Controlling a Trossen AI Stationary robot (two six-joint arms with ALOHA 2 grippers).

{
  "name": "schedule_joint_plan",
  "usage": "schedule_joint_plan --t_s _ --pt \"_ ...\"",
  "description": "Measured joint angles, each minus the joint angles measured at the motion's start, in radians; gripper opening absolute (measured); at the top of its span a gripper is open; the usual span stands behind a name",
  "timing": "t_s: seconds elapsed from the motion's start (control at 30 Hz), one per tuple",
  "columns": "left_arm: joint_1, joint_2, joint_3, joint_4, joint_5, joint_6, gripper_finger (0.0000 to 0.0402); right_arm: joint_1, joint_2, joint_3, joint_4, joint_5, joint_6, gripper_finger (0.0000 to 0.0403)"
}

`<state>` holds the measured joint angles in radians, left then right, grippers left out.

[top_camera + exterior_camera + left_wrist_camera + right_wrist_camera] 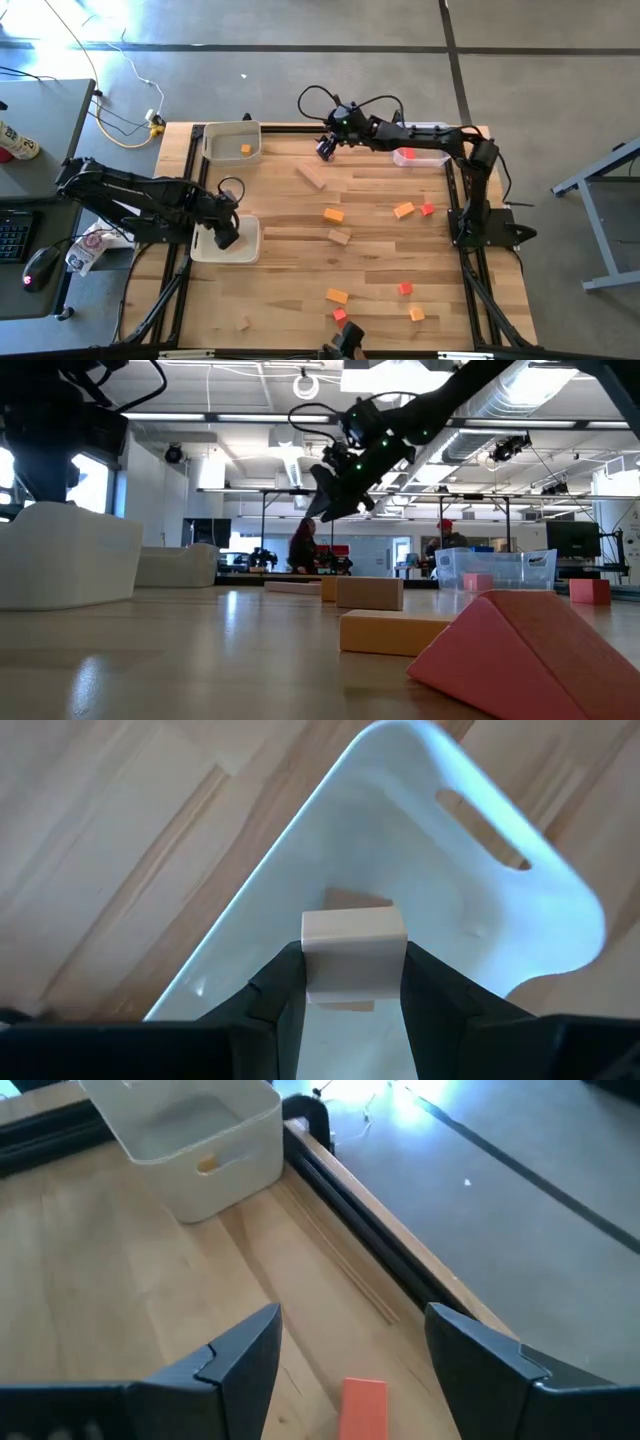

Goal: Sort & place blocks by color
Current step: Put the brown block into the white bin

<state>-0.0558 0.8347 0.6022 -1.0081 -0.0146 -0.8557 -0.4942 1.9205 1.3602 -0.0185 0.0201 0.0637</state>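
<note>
Your left gripper holds a light wood block clamped between its fingers, above the near white bin. Your right gripper hangs over the counter with fingers apart; the red piece beneath looks like a block.

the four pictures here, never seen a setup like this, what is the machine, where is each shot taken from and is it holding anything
It is a robot with two dark arms at a wooden table. One camera looks straight down, one sits at table-top height, and one rides on each wrist.

The left gripper hangs over a pale bin, shut on a plain wood block.

The right gripper is open, raised above the far table edge, with a red block seen between its fingers. Whether it holds that block I cannot tell.

Red, orange and plain blocks lie scattered on the table, like this orange one. Another bin holds an orange piece.
</note>
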Motion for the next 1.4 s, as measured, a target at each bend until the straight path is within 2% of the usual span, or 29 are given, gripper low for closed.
schedule_joint_plan --t_s 0.57,1.1,1.4 --pt "-0.052 0.123 0.0 -0.034 -0.001 -0.065 0.0112 -0.029 0.104 0.0 -0.04 -0.016 0.007 0.0234" --pt "-0.052 0.134 0.0 -0.05 -0.024 -0.077 0.0114 -0.007 0.176 0.0 -0.081 -0.001 -0.061 0.0234" --pt "-0.052 0.134 0.0 -0.049 -0.024 -0.076 0.0145 0.0 0.176 0.0 -0.121 0.033 -0.099 0.0234"
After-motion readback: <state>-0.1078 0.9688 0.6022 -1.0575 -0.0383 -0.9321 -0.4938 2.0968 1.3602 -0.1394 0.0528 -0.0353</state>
